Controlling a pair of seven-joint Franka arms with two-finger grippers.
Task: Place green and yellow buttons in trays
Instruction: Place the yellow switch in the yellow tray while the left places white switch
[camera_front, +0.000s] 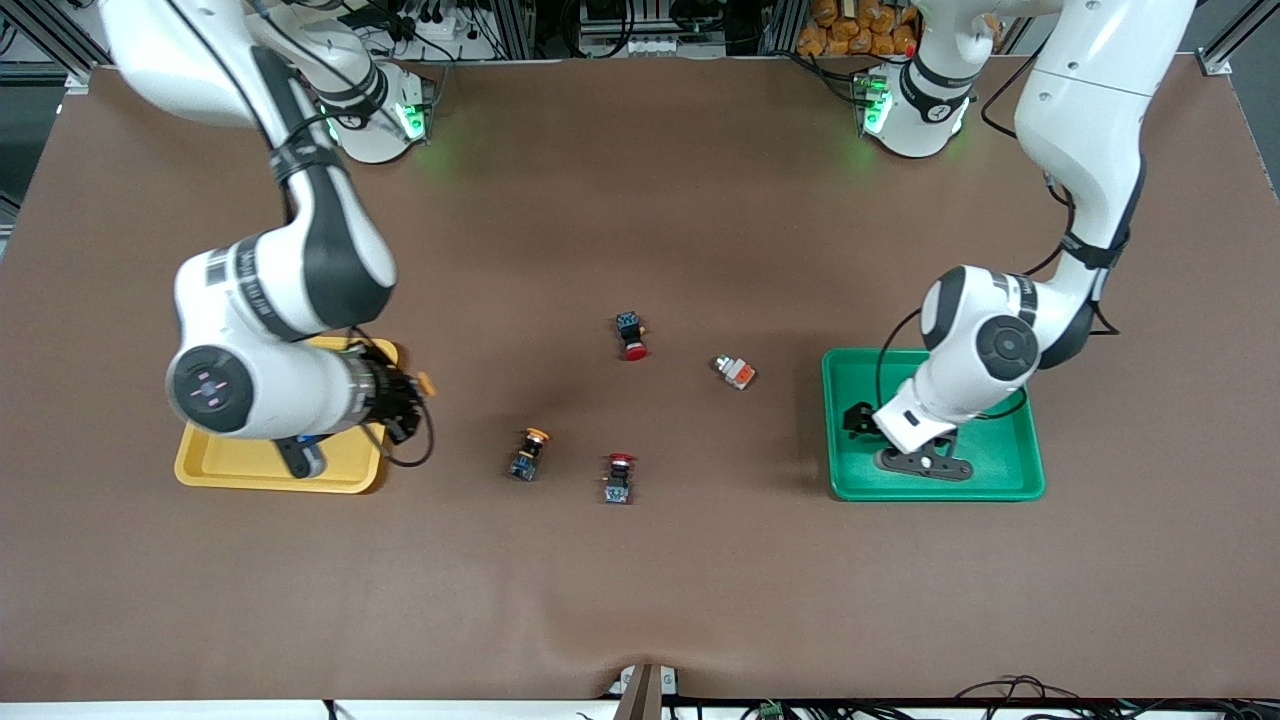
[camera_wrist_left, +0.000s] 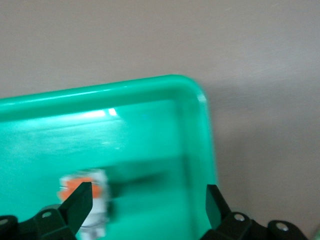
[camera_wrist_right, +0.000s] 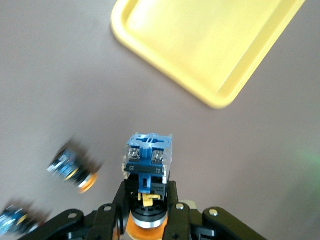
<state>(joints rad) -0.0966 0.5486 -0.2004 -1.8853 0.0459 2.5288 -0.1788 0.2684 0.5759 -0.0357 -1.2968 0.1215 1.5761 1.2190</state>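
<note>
My right gripper (camera_front: 408, 397) is shut on a yellow-capped button (camera_wrist_right: 147, 155) and holds it above the table beside the yellow tray (camera_front: 230, 462), which also shows in the right wrist view (camera_wrist_right: 210, 45). My left gripper (camera_wrist_left: 148, 197) is open, above the green tray (camera_wrist_left: 100, 95). A white-bodied button with an orange patch (camera_wrist_left: 97, 195) lies in that tray. In the front view the left gripper (camera_front: 860, 420) is over the green tray (camera_front: 1030, 465) and the arm hides that button. A second yellow-capped button (camera_front: 528, 452) and a second white-bodied button (camera_front: 735, 372) lie mid-table.
Two red-capped black-blue switches lie mid-table, one (camera_front: 631, 336) farther from the front camera and one (camera_front: 619, 477) nearer, beside the yellow-capped button. The right wrist view shows the loose yellow-capped button (camera_wrist_right: 75, 170) on the brown mat.
</note>
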